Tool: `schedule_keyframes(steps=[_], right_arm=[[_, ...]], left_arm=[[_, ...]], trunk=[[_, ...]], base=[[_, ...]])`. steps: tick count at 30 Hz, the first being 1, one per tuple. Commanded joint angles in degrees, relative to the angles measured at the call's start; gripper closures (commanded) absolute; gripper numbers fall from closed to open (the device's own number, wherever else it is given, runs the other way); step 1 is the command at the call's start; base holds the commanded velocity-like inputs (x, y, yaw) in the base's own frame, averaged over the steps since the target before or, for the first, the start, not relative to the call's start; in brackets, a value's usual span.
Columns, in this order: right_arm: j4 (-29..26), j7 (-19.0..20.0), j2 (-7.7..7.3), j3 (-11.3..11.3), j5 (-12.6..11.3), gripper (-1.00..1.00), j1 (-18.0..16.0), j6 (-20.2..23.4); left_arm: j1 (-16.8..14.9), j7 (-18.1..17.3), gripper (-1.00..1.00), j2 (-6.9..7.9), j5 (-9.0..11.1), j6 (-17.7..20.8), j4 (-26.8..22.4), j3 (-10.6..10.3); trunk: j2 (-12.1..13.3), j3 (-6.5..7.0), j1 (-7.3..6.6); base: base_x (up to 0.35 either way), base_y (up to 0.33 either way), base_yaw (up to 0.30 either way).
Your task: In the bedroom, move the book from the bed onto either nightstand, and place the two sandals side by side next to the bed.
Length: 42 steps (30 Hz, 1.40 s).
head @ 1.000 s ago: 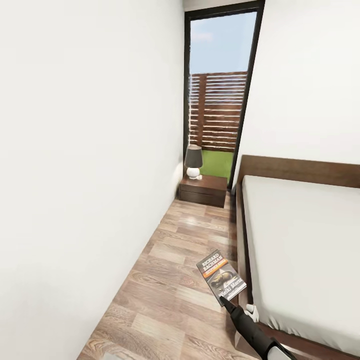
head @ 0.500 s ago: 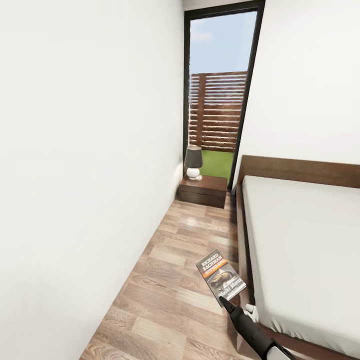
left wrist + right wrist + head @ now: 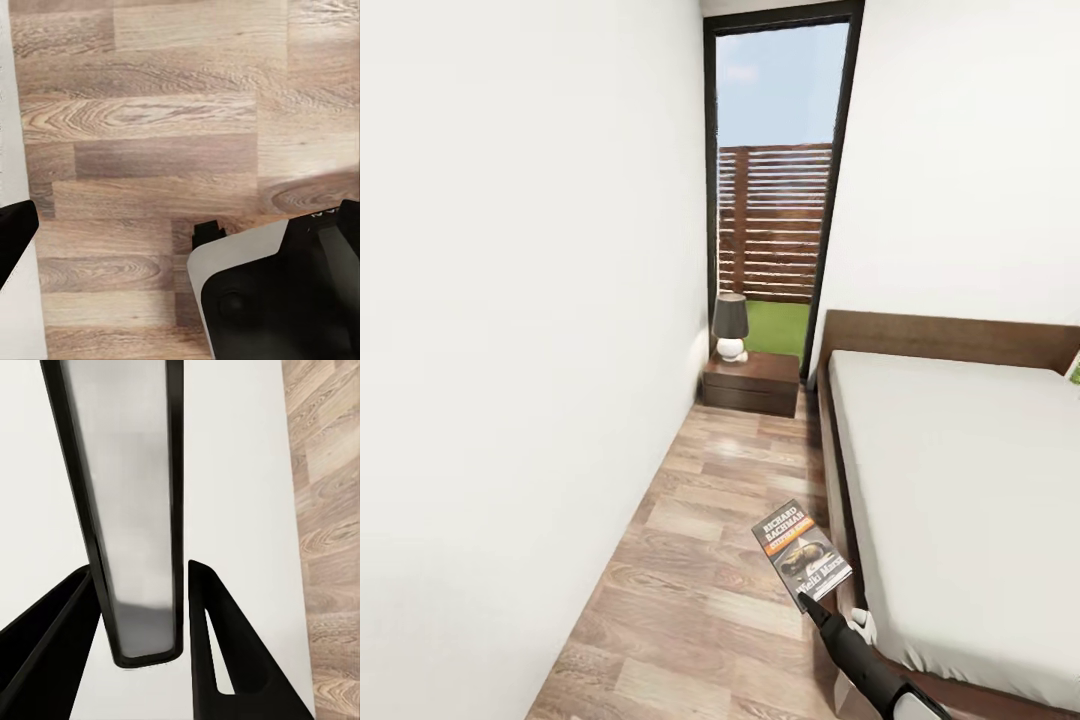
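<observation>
My right gripper (image 3: 809,601) is shut on the lower edge of the book (image 3: 801,553), a dark paperback with an orange band, and holds it over the wood floor beside the bed (image 3: 960,480). In the right wrist view the book (image 3: 135,510) stands edge-on between the two black fingers (image 3: 225,652). The nightstand (image 3: 752,383) stands ahead against the window wall, at the head of the bed. My left gripper (image 3: 180,225) hangs open over bare floor planks. The sandals are out of view.
A grey-shaded lamp (image 3: 730,325) stands on the nightstand's left part. A white wall (image 3: 510,350) runs close along the left, leaving a narrow floor aisle (image 3: 710,520) between it and the bed frame. A tall window (image 3: 775,180) is behind the nightstand. The robot's base (image 3: 277,300) shows under the left arm.
The whole picture has shifted left, so the camera has moved. The book stays held in the right gripper at the same spot in view.
</observation>
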Motion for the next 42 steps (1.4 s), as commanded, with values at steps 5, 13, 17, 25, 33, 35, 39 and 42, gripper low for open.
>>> schedule_keyframes(steps=[5,13,17,25,33,35,39,42], right_arm=[[0.01,0.17,-0.03,0.31,-0.6,1.0,-0.04,0.54],[0.01,0.19,-0.03,0.31,-0.6,1.0,-0.03,0.54],[0.01,0.19,-0.03,0.31,-0.6,1.0,-0.02,0.54],[0.01,0.19,-0.03,0.31,-0.6,1.0,-0.02,0.54],[0.01,0.19,-0.03,0.31,-0.6,1.0,-0.02,0.55],[0.01,0.19,-0.03,0.31,-0.6,1.0,-0.02,0.58],[0.01,0.19,-0.03,0.31,-0.6,1.0,-0.02,0.6],[0.01,0.19,-0.03,0.31,-0.6,1.0,-0.02,0.61]], left_arm=[[-0.01,-0.26,-1.0,0.02,-0.61,0.32,-0.15,-0.01],[-0.01,-0.28,-1.0,0.02,-0.61,0.3,-0.15,-0.01],[-0.01,-0.27,-1.0,0.02,-0.61,0.26,-0.15,-0.02],[-0.01,-0.26,-1.0,0.02,-0.61,0.18,-0.15,-0.02],[-0.01,-0.26,-1.0,0.02,-0.61,-0.04,-0.15,-0.02],[-0.01,-0.26,-1.0,0.02,-0.61,-0.17,-0.15,-0.02],[-0.01,-0.26,-1.0,0.02,-0.61,-0.31,-0.15,-0.03],[-0.01,-0.26,-1.0,0.02,-0.61,-0.39,-0.17,-0.02]], trunk=[[-0.12,-0.13,0.05],[-0.12,-0.13,0.05],[-0.12,-0.13,0.05],[-0.12,-0.13,0.05],[-0.12,-0.13,0.05],[-0.12,-0.13,0.05],[-0.12,-0.13,0.05],[-0.12,-0.13,0.05]], base=[[0.197,0.118,-0.027],[0.249,0.161,-0.008],[0.242,0.138,-0.002],[0.135,0.051,-0.012],[0.212,0.043,-0.166],[0.283,0.073,-0.241],[0.279,0.042,-0.25],[0.267,0.023,-0.193]])
